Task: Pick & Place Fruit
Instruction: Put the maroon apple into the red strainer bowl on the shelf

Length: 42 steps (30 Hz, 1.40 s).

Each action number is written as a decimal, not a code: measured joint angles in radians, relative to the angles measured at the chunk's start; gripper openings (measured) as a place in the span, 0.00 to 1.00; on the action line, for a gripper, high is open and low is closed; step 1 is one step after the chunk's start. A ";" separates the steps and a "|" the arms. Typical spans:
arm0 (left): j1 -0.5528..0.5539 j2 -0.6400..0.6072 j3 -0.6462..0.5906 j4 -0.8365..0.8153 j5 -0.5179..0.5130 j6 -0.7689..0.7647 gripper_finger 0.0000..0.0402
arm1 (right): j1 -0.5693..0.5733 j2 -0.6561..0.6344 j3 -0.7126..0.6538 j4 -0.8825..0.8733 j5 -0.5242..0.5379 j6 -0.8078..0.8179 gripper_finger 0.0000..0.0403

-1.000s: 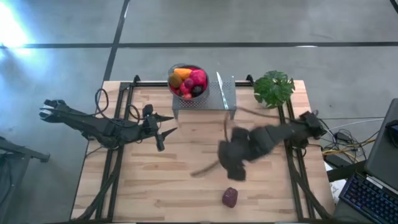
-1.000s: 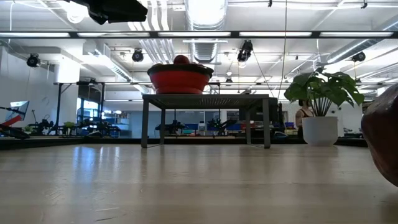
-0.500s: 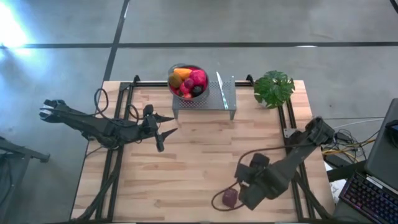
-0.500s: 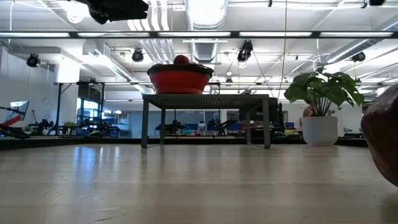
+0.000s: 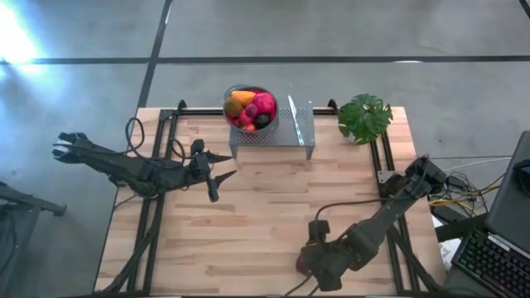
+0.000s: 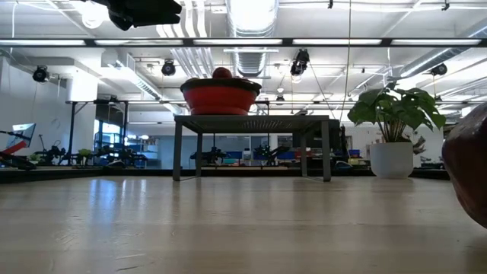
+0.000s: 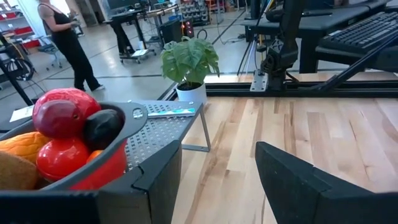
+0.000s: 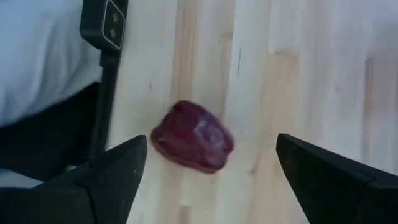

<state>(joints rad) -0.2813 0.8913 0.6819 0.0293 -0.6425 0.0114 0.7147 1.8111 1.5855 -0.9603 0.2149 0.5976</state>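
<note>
Bright overhead strip lighting, window glare, blurred right wrist view.

left arm: held raised over the left side, elbow bent | left gripper (image 5: 222, 175): fingers part-spread, holding nothing | right arm: reaches toward the near edge, wrist tipped down | right gripper (image 8: 205, 177): fingers spread wide, empty

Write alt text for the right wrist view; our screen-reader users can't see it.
A dark maroon toy fruit lies alone on the pale wooden table, framed between the two open dark fingers of the right gripper, which hangs above without touching it. A dark strut runs along the table's edge.
</note>
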 joint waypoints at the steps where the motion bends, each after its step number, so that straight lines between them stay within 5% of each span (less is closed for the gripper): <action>1: 0.000 0.000 0.000 0.000 0.000 -0.001 0.53 | -0.002 0.000 0.000 0.002 0.010 -0.047 0.87; 17: 0.000 0.000 0.000 0.008 -0.001 -0.001 0.53 | -0.038 0.008 -0.002 0.038 0.030 -0.537 0.72; 23: 0.000 0.000 0.000 0.008 -0.002 -0.001 0.53 | -0.058 0.064 -0.003 0.036 -0.066 -0.627 0.69; 42: 0.000 0.000 0.000 0.014 -0.002 -0.001 0.53 | -0.058 0.213 -0.002 0.006 -0.166 -0.719 0.88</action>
<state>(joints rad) -0.2813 0.8917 0.6819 0.0437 -0.6441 0.0105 0.6567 2.0241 1.5833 -0.9547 0.0491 -0.1218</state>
